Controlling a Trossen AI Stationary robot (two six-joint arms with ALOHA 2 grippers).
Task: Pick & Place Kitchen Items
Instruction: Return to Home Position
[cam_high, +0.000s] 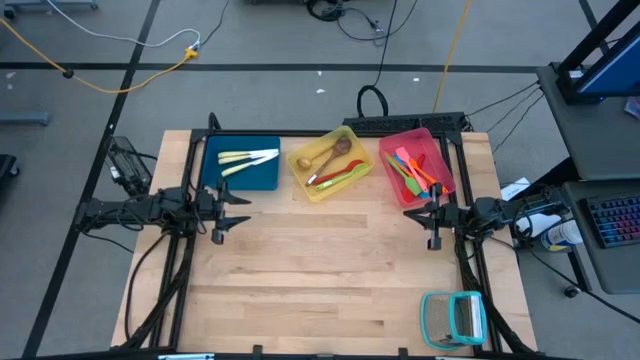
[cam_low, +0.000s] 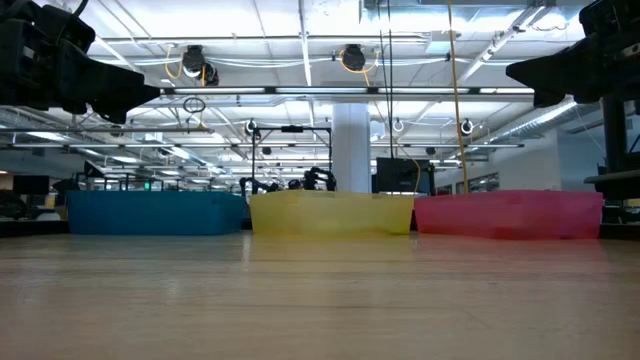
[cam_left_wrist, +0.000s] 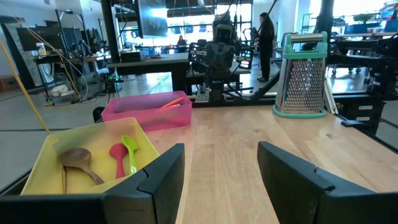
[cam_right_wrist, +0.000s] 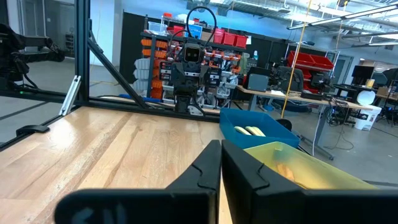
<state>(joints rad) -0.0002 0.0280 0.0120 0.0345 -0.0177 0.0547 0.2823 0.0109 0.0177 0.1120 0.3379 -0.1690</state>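
Observation:
The kitchen items lie in three trays at the table's far edge. Pale-handled cutlery (cam_high: 247, 158) lies in the blue tray (cam_high: 215, 170). Wooden spoons (cam_high: 335, 152), a red utensil and a green one (cam_left_wrist: 130, 151) lie in the yellow tray (cam_high: 303, 182). Several orange, green and blue spatulas (cam_high: 412, 170) lie in the pink tray (cam_high: 445, 165). My left gripper (cam_high: 235, 212) hovers open and empty near the blue tray; its fingers also show in the left wrist view (cam_left_wrist: 221, 174). My right gripper (cam_high: 424, 215) hovers shut and empty near the pink tray; its fingers also show in the right wrist view (cam_right_wrist: 221, 163).
A teal-framed grater rack (cam_high: 455, 318) lies at the table's near right corner. Bare wooden tabletop (cam_high: 330, 270) spreads between the two arms and toward the near edge. The trays stand side by side along the far edge in the low view (cam_low: 330, 213).

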